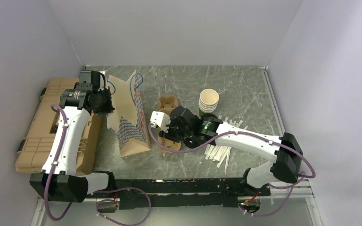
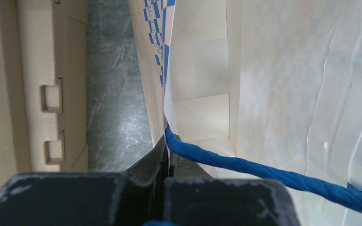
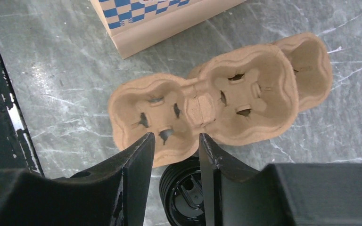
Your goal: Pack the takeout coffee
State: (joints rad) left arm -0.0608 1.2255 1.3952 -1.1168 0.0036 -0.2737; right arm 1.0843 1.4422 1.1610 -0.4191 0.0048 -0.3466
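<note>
Tan moulded-pulp cup carrier (image 3: 202, 108): matt, fibrous. Brown blue-and-white-checked paper bag (image 2: 283, 70): smooth, creased, with a twisted blue cord handle (image 2: 264, 174).

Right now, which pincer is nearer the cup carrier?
Right. The right pincer hangs open just above the carrier, at its edge. The left pincer is shut on the rim of the bag, which lies between it and the carrier.
</note>
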